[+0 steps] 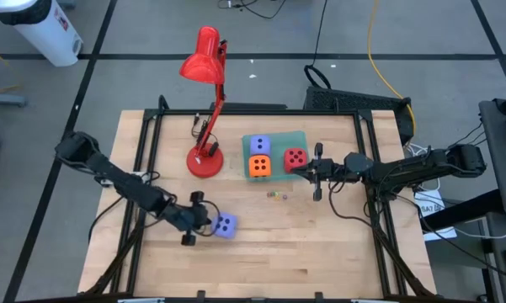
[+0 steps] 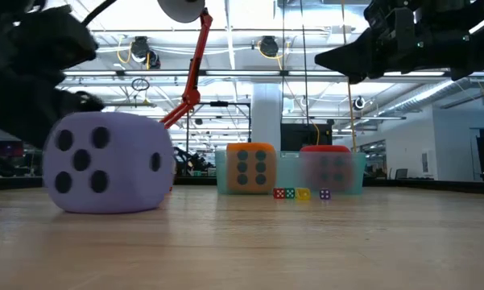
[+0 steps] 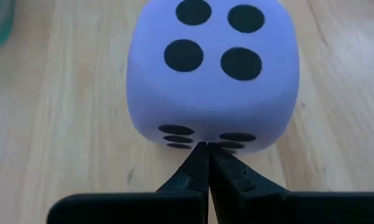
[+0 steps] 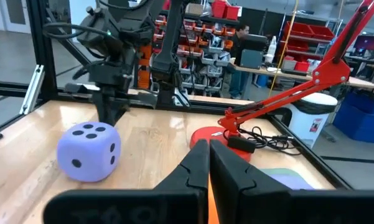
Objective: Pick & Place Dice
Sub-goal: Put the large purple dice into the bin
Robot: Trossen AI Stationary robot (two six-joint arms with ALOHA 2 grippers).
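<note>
A lavender-blue die [image 1: 225, 225] is sitting alone on the bare wooden table [image 1: 320, 252] toward its front, four pips up. The left gripper [image 1: 207, 220] is resting right against that die's side with its fingers pressed together (nothing is clamped between them). Farther back, tiny coloured specks [image 1: 275, 196] are lying on the wood just in front of a green tray [image 1: 279, 138]. In that tray the orange die [image 1: 259, 166] and the red die [image 1: 295, 157] are standing side by side, with the second lavender-blue die [image 1: 259, 146] behind the orange one. The right gripper [image 1: 296, 169] is hovering above the red die's edge, fingers closed together and empty. A red desk lamp [image 1: 206, 160] is standing just left of the tray.
</note>
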